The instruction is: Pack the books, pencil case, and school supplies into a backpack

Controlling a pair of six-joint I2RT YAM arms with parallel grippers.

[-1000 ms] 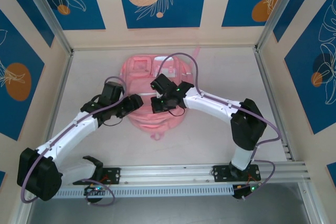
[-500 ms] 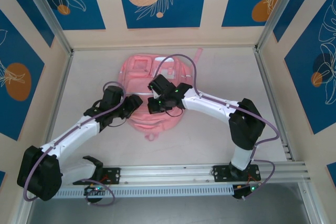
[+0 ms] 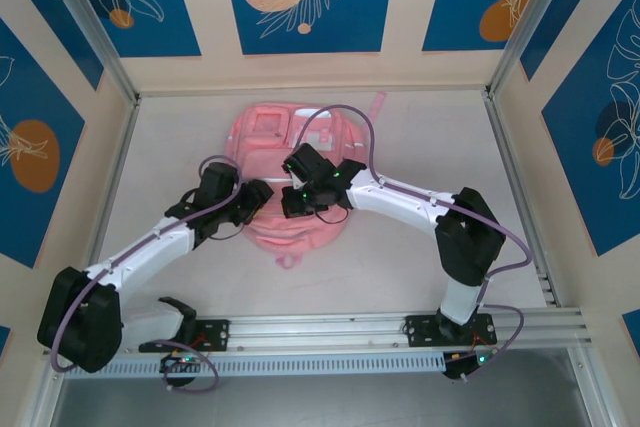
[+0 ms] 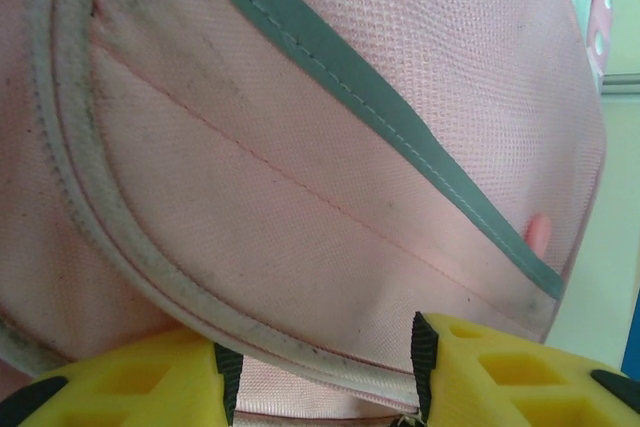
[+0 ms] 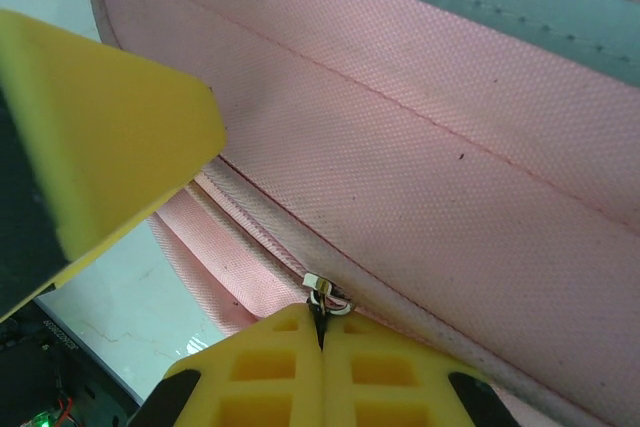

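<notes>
Right hand (image 5: 322,332) (pinched) on backpack (image 5: 450,147) zip pull (image 5: 327,294)

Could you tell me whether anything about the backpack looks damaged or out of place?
Nothing looks torn or spilled. The backpack lies flat on the table, but dark smudges mark its pink fabric and pale piping in the left wrist view, so it looks soiled. The right gripper is shut on the zip pull.

White arms (image 3: 140,252), yellow fingers (image 5: 262,372)
</notes>
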